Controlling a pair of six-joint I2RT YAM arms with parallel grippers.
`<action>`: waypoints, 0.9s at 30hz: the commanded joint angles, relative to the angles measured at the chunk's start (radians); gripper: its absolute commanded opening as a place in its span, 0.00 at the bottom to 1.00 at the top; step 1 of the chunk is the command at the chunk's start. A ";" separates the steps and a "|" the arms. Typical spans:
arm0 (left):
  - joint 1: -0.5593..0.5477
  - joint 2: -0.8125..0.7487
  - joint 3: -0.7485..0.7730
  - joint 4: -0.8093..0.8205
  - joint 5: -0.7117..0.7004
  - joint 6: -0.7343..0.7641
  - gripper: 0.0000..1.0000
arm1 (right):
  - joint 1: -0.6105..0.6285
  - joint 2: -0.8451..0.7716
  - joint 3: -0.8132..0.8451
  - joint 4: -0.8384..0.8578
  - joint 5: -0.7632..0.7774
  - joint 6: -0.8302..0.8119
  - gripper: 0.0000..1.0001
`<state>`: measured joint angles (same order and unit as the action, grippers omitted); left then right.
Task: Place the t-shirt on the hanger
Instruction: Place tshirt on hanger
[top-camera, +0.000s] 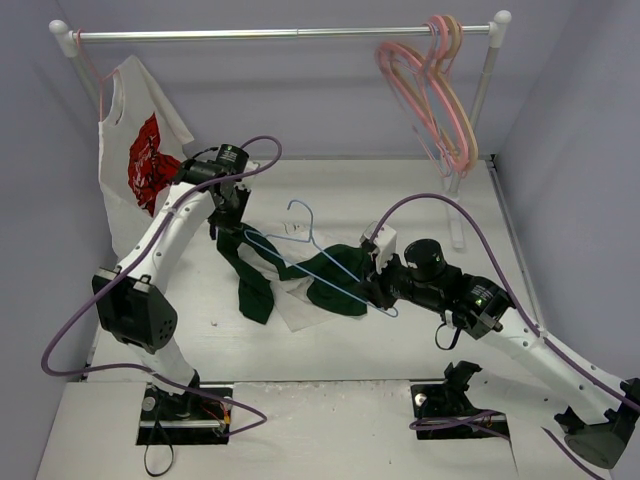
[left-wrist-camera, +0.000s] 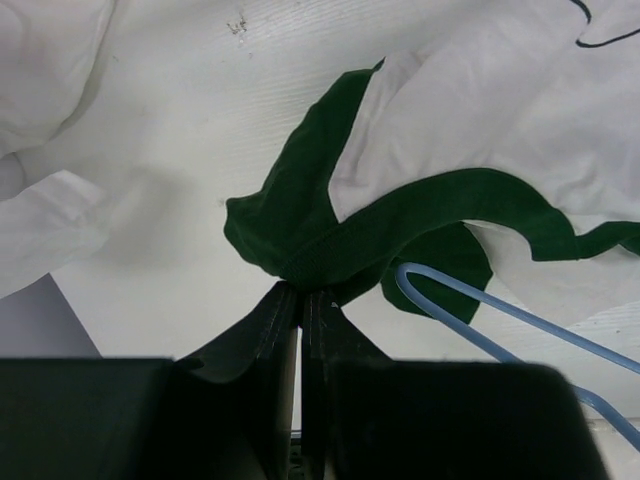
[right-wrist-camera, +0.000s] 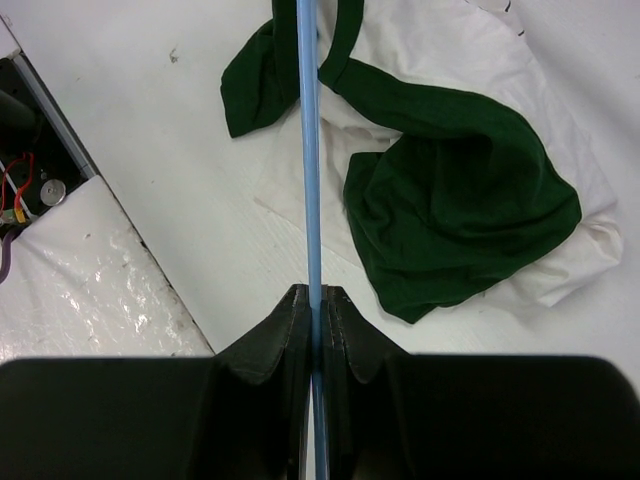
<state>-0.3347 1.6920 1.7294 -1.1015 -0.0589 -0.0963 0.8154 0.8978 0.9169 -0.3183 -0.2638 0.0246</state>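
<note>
Closest to me, my right end effector (right-wrist-camera: 313, 295) has its jaws closed down to the thickness of a wire, pinching 1 straight run of the light-blue hanger (right-wrist-camera: 309, 150). From there the wire runs straight away from the fingers and passes over the dark green edge of the t-shirt (right-wrist-camera: 460, 200).

The t-shirt lies crumpled on the white surface (top-camera: 330, 350), about midway between my 2 arms. Its white body is bunched underneath, and 1 green sleeve is folded on top.

Further out, my left end effector (left-wrist-camera: 300, 292) is clamped shut on a fold of dark green fabric, holding that part of the shirt drawn up into a ridge. A rounded corner of the hanger shows just beside that fold. I cannot tell whether the wire passes inside the shirt or only lies across it.

At the back a metal rail (top-camera: 280, 33) spans the enclosure. A bunch of pink hangers (top-camera: 440, 90) hangs near its right end, and a white shirt with a red print (top-camera: 140, 150) hangs at its left end.
</note>
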 joint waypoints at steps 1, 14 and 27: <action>-0.012 -0.014 0.047 -0.021 -0.073 0.015 0.00 | 0.014 0.001 0.036 0.074 0.020 -0.009 0.00; -0.033 -0.026 0.079 -0.057 0.103 0.027 0.00 | 0.056 0.029 0.022 0.107 0.072 -0.014 0.00; -0.035 -0.022 0.096 -0.087 0.140 0.041 0.00 | 0.189 -0.005 -0.021 0.205 0.261 -0.097 0.00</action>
<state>-0.3653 1.6924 1.7588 -1.1664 0.0639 -0.0776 0.9787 0.9115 0.9054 -0.2569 -0.0788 -0.0269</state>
